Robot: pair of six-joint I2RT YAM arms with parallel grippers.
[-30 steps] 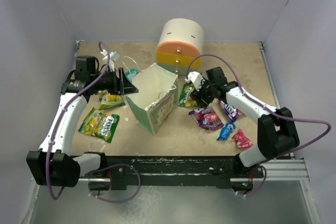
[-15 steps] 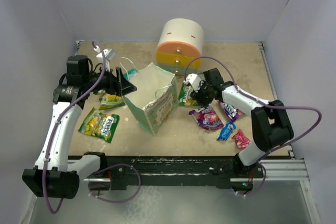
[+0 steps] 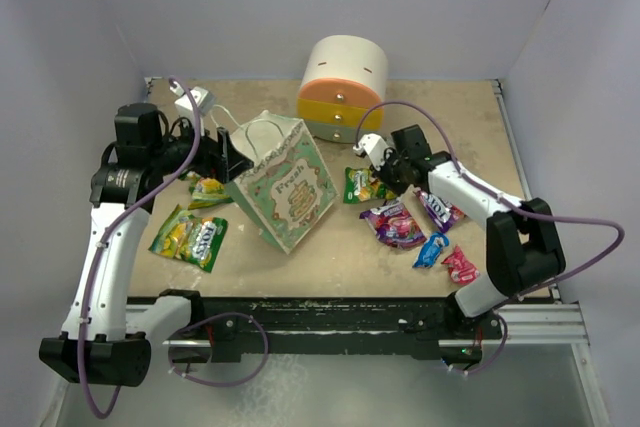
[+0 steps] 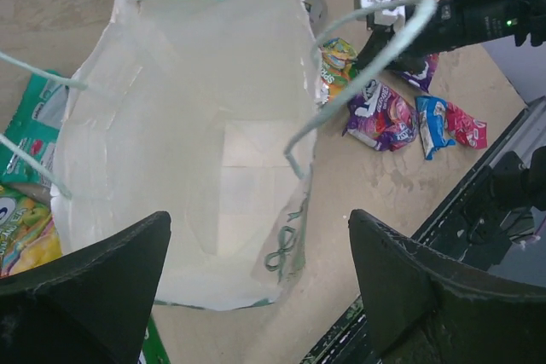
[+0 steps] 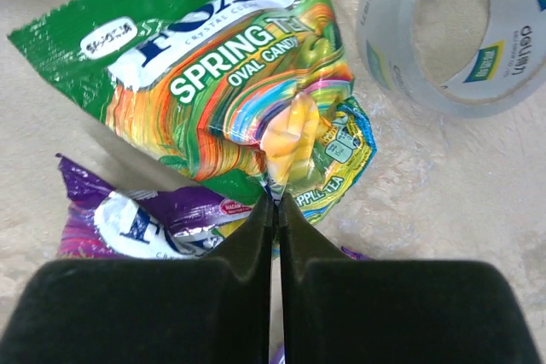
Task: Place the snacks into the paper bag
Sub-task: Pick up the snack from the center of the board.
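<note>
Green packet (image 5: 222, 83), just right of bag (image 3: 290, 192): edge pinched in my right gripper (image 5: 273, 202), jaws pressed together; left gripper (image 4: 258, 217) spread at bag's mouth; I should lift clear of the rim, then release inside.

Drawer unit (image 3: 343, 87) rear ctr; clear tape ring (image 5: 465, 95).

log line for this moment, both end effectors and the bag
left end effector: open, facing paper bag mouth | right end effector: shut on green packet edge | paper bag: tilted, inside looks empty
</note>
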